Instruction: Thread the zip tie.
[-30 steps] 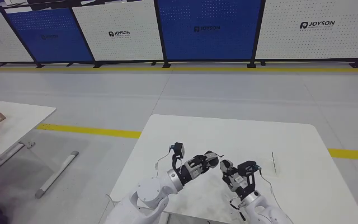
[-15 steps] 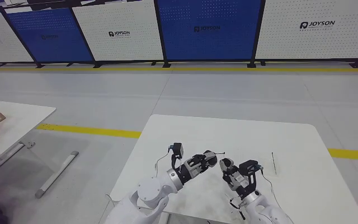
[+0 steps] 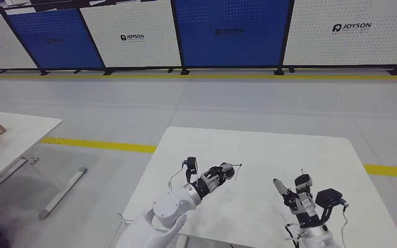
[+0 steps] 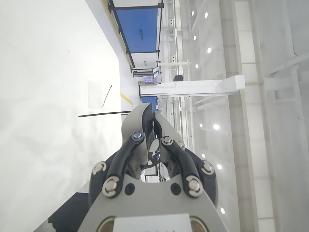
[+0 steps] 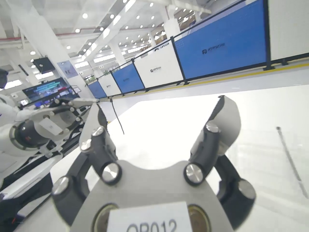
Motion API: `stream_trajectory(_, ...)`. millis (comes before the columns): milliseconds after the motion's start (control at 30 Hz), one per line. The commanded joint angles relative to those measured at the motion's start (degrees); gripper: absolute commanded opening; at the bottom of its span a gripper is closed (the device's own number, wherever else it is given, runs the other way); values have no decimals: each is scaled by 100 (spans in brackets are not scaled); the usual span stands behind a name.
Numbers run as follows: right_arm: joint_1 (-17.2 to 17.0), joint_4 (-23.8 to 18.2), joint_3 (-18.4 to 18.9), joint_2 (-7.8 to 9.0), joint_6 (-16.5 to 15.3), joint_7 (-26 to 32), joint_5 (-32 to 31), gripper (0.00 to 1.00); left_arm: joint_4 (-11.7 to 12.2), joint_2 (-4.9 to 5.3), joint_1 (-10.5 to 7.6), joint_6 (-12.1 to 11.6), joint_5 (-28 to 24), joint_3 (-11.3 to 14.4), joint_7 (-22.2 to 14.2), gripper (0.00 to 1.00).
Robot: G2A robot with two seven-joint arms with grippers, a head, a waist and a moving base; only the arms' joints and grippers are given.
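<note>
Clamping the zip tie [image 4: 103, 114], apparently: left pincer [image 4: 152, 112].

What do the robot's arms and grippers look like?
The left arm and right arm are white-shelled with black wrist units and thin cables. The left gripper and right gripper share curved silver-grey fingers with black pads, black linkages with silver screws, a grey base plate and a white label.

Factory hall: partition panels [image 3: 231, 34], yellow floor lines [image 3: 99, 144]
</note>
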Motion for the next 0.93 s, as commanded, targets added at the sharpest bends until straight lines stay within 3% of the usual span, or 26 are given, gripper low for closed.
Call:
stream_trajectory(0, -171, -102, 279, 18, 13, -119, 226, 100, 67, -9, 6, 21, -65, -14, 106, 0)
stream_trajectory(200, -511, -236, 822, 50, -42, -254, 774, 100, 335, -19, 113, -82, -312, -186, 401, 0)
stream_trajectory(333, -579, -207, 960, 40, -28, -317, 1135, 100, 481, -32, 153, -129, -411, -254, 601, 0)
stream_trajectory(467, -571, -80, 1034, 28, -93, -378, 1410, 100, 651, -55, 122, -166, -466, -290, 848, 0)
stream_trajectory(600, -563, -8, 1053, 20, -96, -398, 1476, 100, 779, -81, 77, -238, -580, -276, 868, 0)
stream_trajectory(900, -563, -8, 1053, 20, -96, -398, 1476, 100, 789, -83, 78, -251, -610, -274, 832, 0)
